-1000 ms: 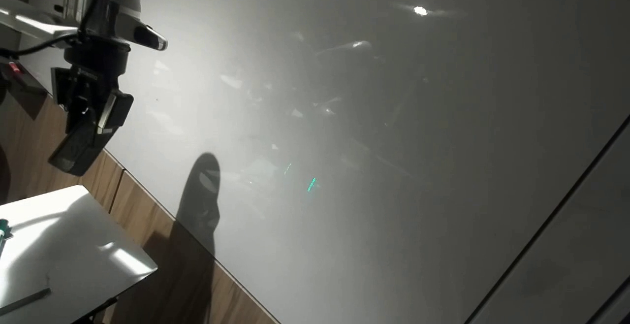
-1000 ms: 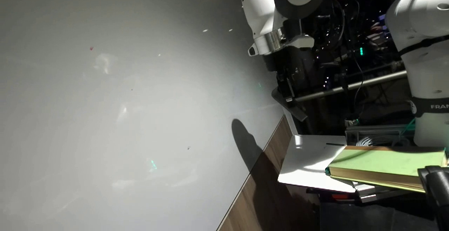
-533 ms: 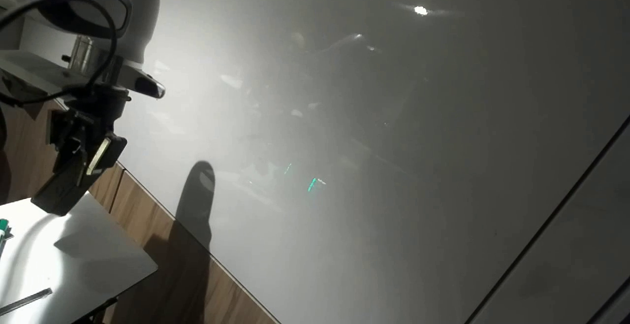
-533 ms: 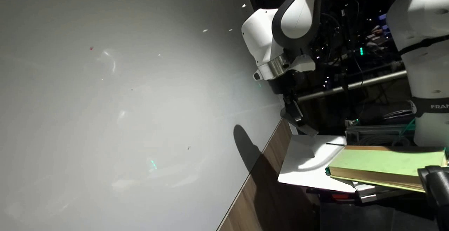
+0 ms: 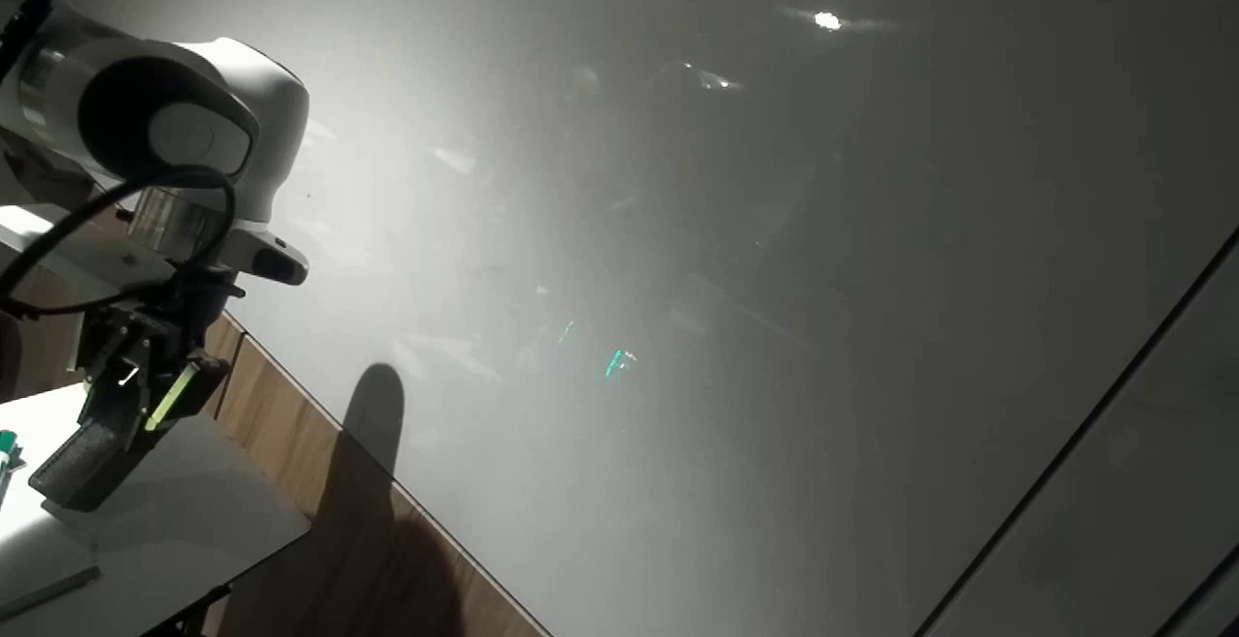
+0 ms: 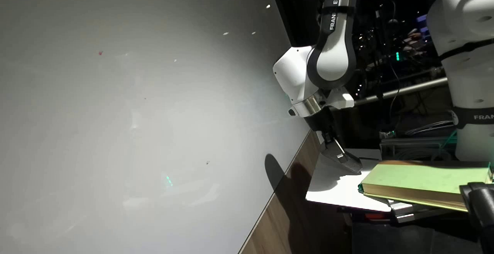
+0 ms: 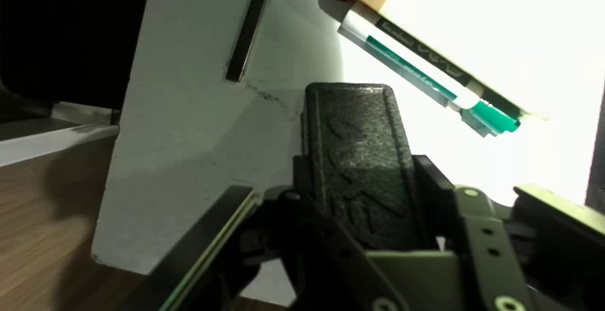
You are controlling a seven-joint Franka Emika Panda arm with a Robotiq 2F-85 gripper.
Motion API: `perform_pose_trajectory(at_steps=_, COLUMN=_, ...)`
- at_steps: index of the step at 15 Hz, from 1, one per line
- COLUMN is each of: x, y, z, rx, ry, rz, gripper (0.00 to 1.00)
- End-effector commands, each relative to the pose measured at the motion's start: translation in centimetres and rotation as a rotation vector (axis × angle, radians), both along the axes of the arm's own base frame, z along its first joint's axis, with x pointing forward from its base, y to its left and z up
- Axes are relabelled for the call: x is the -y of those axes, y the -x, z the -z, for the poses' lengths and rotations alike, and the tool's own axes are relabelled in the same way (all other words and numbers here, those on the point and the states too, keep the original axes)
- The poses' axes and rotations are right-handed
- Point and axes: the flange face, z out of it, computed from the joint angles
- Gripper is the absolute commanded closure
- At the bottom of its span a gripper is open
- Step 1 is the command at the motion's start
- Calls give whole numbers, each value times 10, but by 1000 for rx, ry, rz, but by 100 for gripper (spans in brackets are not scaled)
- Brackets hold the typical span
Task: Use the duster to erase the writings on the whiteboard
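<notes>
The duster [image 7: 354, 131] is a dark grey-black oblong block with raised lettering. My gripper [image 7: 364, 174] is shut on its two long sides in the wrist view, and its far end sticks out past the fingers. In both exterior views the duster [image 5: 82, 468] [image 6: 350, 163] is tilted downward, over or close above the small white tabletop; I cannot tell if it touches. The whiteboard [image 5: 823, 347] [image 6: 162, 130] is a large glossy grey-white panel, apart from the duster. Small green streaks show on it in both exterior views, and a tiny red spot in an exterior view.
The white tabletop [image 7: 189, 126] bears a green-capped marker [image 7: 411, 60], a thin dark strip [image 7: 246, 39] and a thick green book [image 6: 424, 176]. A wood panel [image 5: 290, 395] borders the whiteboard's lower edge. The robot's base [image 6: 474, 130] stands behind the book.
My arm has moved down beside the whiteboard, carrying the duster from above the tabletop's edge to low over the white tabletop. The gripper has stayed shut on it.
</notes>
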Motion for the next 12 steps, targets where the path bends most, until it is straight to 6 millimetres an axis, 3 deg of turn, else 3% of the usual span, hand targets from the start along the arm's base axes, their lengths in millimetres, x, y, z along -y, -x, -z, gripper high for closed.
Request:
perform_pose_trajectory(at_steps=1, x=2, y=-2, z=15, rx=12, ry=-5, rz=6, gripper=70)
perform_pose_trajectory(at_steps=7, x=-1, y=-11, z=3, rx=55, ry=-24, rz=0, gripper=70)
perform_pose_trajectory(at_steps=9, x=-3, y=-16, z=-4, rx=80, ry=-35, rz=5, gripper=20)
perform_pose_trajectory(at_steps=10, x=-4, y=-18, z=-6, rx=93, ry=-37, rz=6, gripper=20)
perform_pose_trajectory(at_steps=12, x=-3, y=-21, z=-6, rx=104, ry=-39, rz=8, gripper=8)
